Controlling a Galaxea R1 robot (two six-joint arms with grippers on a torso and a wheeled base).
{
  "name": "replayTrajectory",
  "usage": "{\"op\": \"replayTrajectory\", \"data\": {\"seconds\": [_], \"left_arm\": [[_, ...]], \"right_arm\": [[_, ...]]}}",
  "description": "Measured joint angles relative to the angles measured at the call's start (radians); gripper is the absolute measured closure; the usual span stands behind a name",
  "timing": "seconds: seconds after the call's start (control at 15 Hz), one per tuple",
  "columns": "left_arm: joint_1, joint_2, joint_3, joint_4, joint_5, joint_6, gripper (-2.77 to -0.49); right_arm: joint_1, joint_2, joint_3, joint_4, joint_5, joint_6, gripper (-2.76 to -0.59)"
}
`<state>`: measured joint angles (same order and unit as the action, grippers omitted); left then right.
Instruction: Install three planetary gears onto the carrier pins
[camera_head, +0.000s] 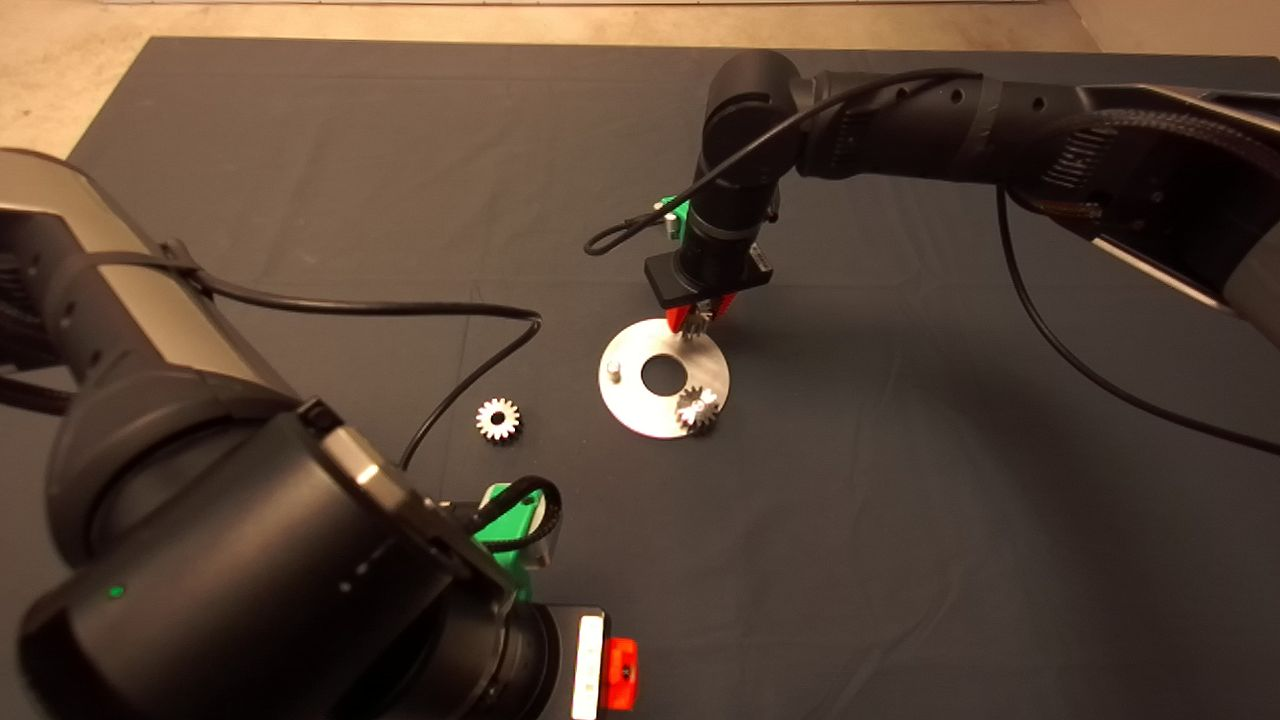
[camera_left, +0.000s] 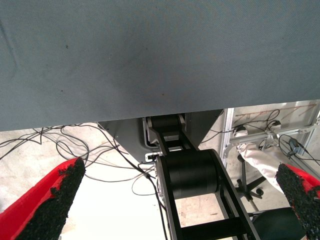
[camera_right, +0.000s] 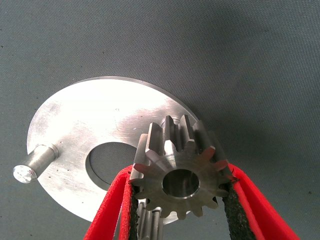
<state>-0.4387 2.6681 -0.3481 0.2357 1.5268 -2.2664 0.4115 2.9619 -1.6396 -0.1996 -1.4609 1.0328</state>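
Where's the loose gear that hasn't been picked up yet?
The small silvery toothed gear lies flat on the dark mat in the head view, left of the shiny round disc, apart from it.

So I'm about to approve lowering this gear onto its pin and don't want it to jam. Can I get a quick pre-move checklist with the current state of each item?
1. Gear held firmly: the right gripper is shut on the held gear, pads on opposite teeth. Ok.
2. Gear bore clear: the centre hole is open and unobstructed. Ok.
3. Bore lined up over its pin: the target pin is hidden behind the gear and fingers. Cannot tell.
4. Carrier disc flat on the mat: ok.
5. Other positions: one mounted gear on the disc, one bare pin free. Ok.
6. Last loose gear on the mat, left gripper open and parked away. Ok.
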Motion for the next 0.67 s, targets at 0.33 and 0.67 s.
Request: {"op": "replayTrajectory", "data": {"seconds": [0.33,0.67], "left_arm": [[0.0,0.0,0.0,0.0,0.0,0.0,-2.77],[0.0,0.0,0.0,0.0,0.0,0.0,-2.77]], "right_arm": [[0.0,0.0,0.0,0.0,0.002,0.0,-0.94],[0.0,0.0,0.001,0.0,0.001,0.0,-0.94]]}}
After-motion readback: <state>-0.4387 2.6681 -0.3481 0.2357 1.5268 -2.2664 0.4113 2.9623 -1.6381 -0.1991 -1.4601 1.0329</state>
